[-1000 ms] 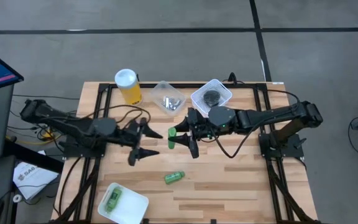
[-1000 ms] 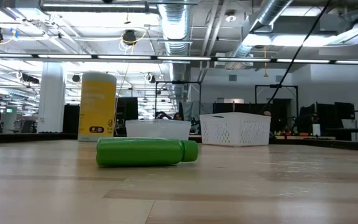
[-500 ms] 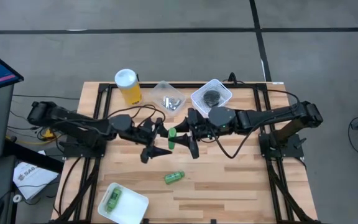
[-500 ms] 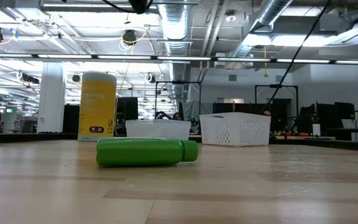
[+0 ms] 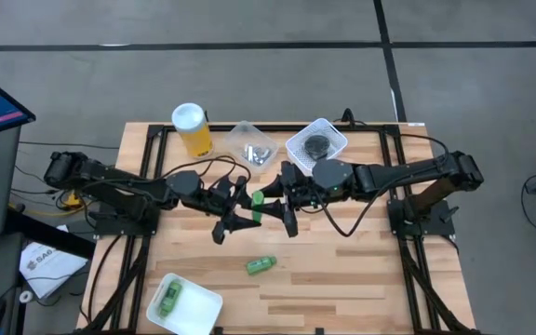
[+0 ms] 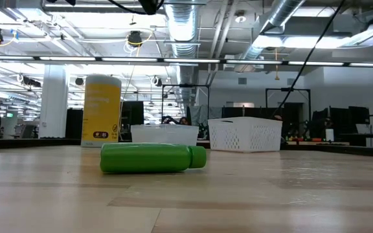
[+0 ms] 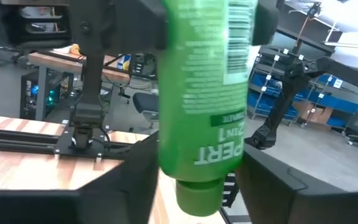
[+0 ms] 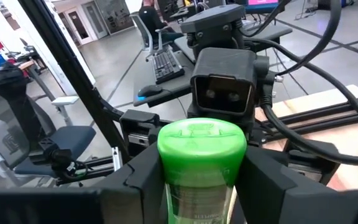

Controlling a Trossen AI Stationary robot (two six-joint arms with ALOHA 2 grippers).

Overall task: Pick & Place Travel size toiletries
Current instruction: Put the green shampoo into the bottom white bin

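high view shows both arms meeting over the middle of the wooden table (image 5: 342, 279). the right gripper (image 5: 270, 208) holds a green mini bottle (image 5: 259, 203) up in the air, its two fingers clamped on the bottle's sides. the left gripper (image 5: 238, 214) is just beside this bottle, facing the right gripper, with its fingers spread apart on both sides of the bottle; i cannot tell if they touch it.

a second green bottle (image 5: 261, 266) lies on its side on the bare wood, nearer the front edge, apart from both grippers. a third green bottle (image 5: 168, 299) lies inside the white tub (image 5: 203, 307) at the front left corner.

at the back of the table stand a yellow canister (image 5: 192, 128) with a white lid, a clear tub (image 5: 240, 138) with slim silvery tubes (image 5: 260, 155) in it, and a white basket (image 5: 335, 140) with a dark round piece (image 5: 315, 145) in it.
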